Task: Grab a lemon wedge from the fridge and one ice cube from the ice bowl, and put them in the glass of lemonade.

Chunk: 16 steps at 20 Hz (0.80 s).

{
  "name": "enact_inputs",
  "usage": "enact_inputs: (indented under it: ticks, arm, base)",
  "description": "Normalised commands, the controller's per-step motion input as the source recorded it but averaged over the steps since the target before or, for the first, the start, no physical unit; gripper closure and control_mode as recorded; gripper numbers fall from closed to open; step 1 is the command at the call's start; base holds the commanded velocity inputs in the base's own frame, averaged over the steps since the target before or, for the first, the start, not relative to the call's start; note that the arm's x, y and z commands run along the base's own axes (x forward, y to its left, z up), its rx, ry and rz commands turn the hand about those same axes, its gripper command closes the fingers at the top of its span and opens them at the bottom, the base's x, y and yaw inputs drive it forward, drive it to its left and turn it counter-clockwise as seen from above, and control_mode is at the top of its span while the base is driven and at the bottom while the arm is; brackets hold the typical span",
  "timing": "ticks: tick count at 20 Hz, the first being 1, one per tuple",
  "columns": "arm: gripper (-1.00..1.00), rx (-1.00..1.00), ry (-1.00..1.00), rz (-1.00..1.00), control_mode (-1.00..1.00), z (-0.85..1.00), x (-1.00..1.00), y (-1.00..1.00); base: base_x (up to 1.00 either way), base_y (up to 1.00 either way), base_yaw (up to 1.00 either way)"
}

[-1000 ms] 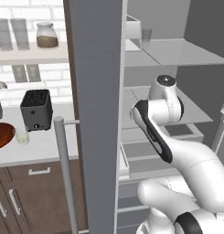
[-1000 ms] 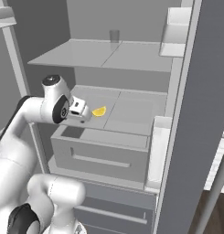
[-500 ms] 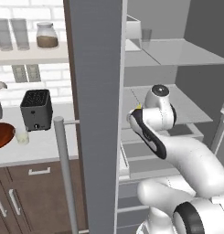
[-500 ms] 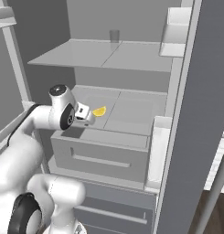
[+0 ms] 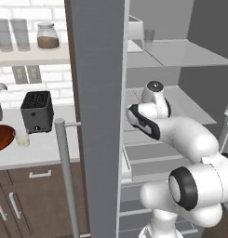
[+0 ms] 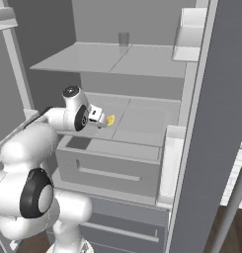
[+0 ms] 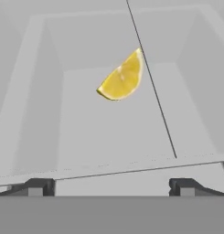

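Observation:
The fridge (image 6: pixel 142 59) stands open, and its door (image 5: pixel 99 93) rises in front of me in the left base view. The yellow lemon wedge (image 6: pixel 110 119) (image 7: pixel 122 77) lies on the middle shelf (image 6: pixel 142 116). My gripper (image 6: pixel 102 119) (image 7: pixel 112 187) is open just short of the wedge, which lies ahead of the fingertips (image 7: pixel 40 186) and untouched. On the counter to the left sit the wooden ice bowl (image 5: pixel 1 137) and the small glass of lemonade (image 5: pixel 22 138). The ice cube is out of view.
A closed drawer (image 6: pixel 112 168) sits right under the shelf. A small glass (image 6: pixel 123 38) stands on the upper shelf, and a door bin (image 6: pixel 191 24) hangs at top right. A black toaster (image 5: pixel 37 111) stands by the lemonade. The door's handle (image 5: pixel 66 176) stands in front.
The arm has sunk lower and the hand has edged forward towards the lemon wedge. The gripper stays open.

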Motion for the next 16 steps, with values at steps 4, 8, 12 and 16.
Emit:
enact_inputs:
  ticks: [4, 8, 12, 16]
  arm:
    - [-1.0, 0.0, 0.0, -0.05, -1.0, -0.06, 0.56, -0.16]
    - [-1.0, 0.0, 0.0, -0.04, -1.0, -0.01, 0.35, -0.12]
    - [-1.0, 0.0, 0.0, -0.08, -1.0, -0.01, 0.15, -0.14]
    - [-1.0, 0.02, 0.0, -0.15, -1.0, -0.12, 0.3, -0.02]
  base:
    - [0.0, 0.0, 0.0]
    - [0.0, 0.0, 0.0]
    - [0.0, 0.0, 0.0]
    - [0.0, 0.0, 0.0]
